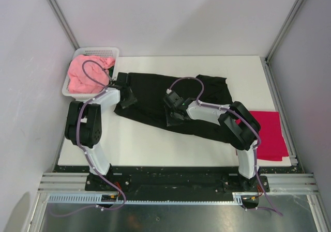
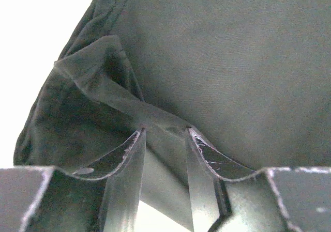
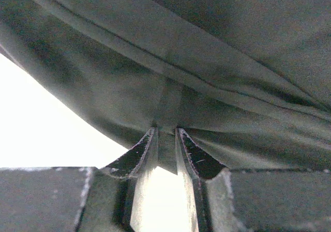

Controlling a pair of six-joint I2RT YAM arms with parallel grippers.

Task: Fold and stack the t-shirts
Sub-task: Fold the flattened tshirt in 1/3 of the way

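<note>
White plastic mesh forms the basket [image 1: 96, 51] at the upper left of the top view, standing at the far left corner of the table [image 1: 181, 149]. A salmon-pink t-shirt [image 1: 83, 77] is bunched up inside it and fills it, heaped above the rim.

The black t-shirt [image 1: 150, 95] lies spread across the middle of the frame, running from beside the basket toward the right, with wrinkles along its lower edge. The side that shows is plain dark cloth. The right wrist view shows a stitched hem line crossing it.

The left tool [image 1: 125, 98] sits at the shirt's left end, just right of the basket. In the left wrist view its jaws [image 2: 165, 131] stand at a moderate gap with a raised fold of the black cloth lying loose between them. The right tool [image 1: 173, 113] sits on the shirt's lower edge near the centre of the frame. In the right wrist view its jaws [image 3: 166, 129] stand narrow, pinching a fold of the black cloth at the hem.

A crimson t-shirt [image 1: 271, 134] lies flat as a neat rectangle at the right edge of the frame, partly hidden under the right arm.
</note>
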